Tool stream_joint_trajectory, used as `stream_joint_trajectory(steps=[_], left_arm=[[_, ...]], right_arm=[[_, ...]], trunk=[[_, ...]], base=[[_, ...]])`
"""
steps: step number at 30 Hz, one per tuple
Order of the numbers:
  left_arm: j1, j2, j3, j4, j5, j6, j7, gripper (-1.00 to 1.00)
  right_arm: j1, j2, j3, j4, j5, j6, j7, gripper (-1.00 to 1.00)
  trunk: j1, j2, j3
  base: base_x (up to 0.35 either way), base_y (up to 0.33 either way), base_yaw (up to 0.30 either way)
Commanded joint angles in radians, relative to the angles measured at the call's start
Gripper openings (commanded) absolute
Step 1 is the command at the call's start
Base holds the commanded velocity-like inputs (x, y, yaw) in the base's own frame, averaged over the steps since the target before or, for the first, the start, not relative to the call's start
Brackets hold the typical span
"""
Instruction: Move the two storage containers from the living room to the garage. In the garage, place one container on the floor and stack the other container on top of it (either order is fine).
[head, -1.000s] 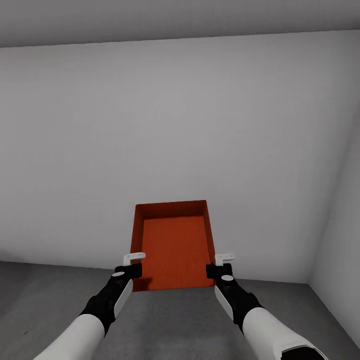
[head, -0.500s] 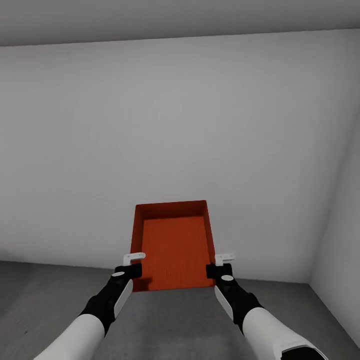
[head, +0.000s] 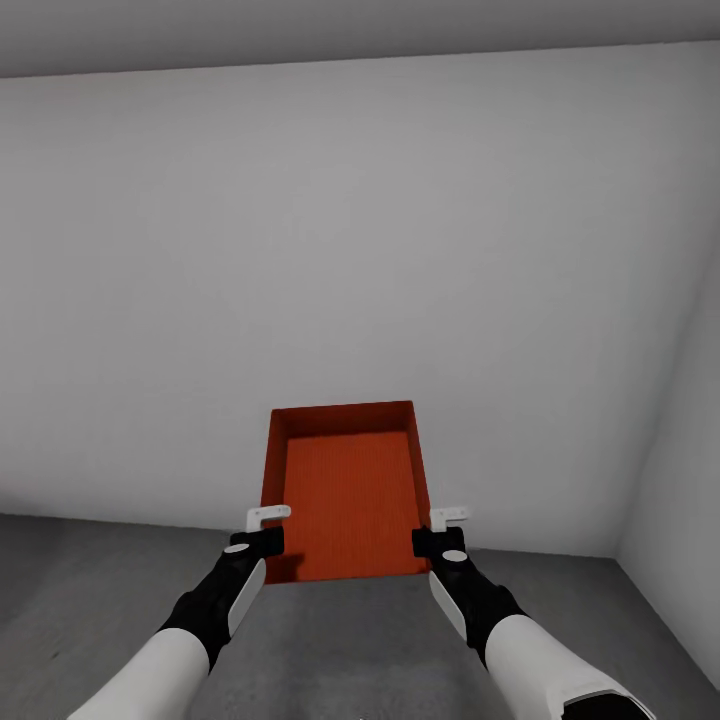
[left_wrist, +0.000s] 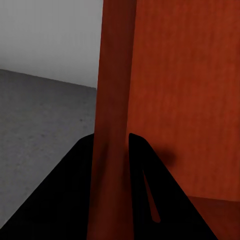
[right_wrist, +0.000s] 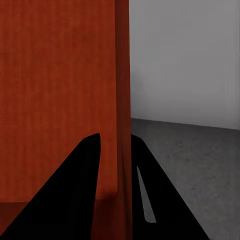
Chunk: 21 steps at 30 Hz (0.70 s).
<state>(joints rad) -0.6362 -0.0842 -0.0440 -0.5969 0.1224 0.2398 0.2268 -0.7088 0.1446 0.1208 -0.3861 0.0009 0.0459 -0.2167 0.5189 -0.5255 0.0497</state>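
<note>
Above the dark grey floor (head: 350, 640), by the white wall (head: 350, 250), one orange-red storage container (head: 348, 495) is held level, each long side wall pinched by left gripper (head: 262, 530) and right gripper (head: 445, 530), presumably for lowering.

The floor (head: 350, 650) is being shown as a dark grey, mottled, concrete-like surface, and it is being bounded by plain white walls (head: 350, 250) at its far edge and at its right edge, the two meeting in a far right corner. The same rough grey floor (left_wrist: 40, 120) is being seen in the left wrist view, and again in the right wrist view (right_wrist: 200, 155), running up to the wall's base.
</note>
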Motion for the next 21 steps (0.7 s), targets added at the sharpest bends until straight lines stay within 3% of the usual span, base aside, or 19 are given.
stream_joint_trajectory(steps=[1,21], left_arm=[[0.000,0.001,0.010,-0.031,-0.007,-0.014,0.009,-1.00],[0.000,0.001,0.011,-0.020,-0.007,-0.013,0.009,-1.00]], right_arm=[[0.000,-0.008,-0.010,0.001,-0.001,0.005,-0.010,-1.00],[0.000,-0.008,-0.010,0.001,-0.001,0.004,-0.010,-1.00]], trunk=[[0.000,-0.001,-0.002],[0.000,-0.001,-0.034]], base=[[0.000,0.000,0.000],[0.000,0.000,0.000]])
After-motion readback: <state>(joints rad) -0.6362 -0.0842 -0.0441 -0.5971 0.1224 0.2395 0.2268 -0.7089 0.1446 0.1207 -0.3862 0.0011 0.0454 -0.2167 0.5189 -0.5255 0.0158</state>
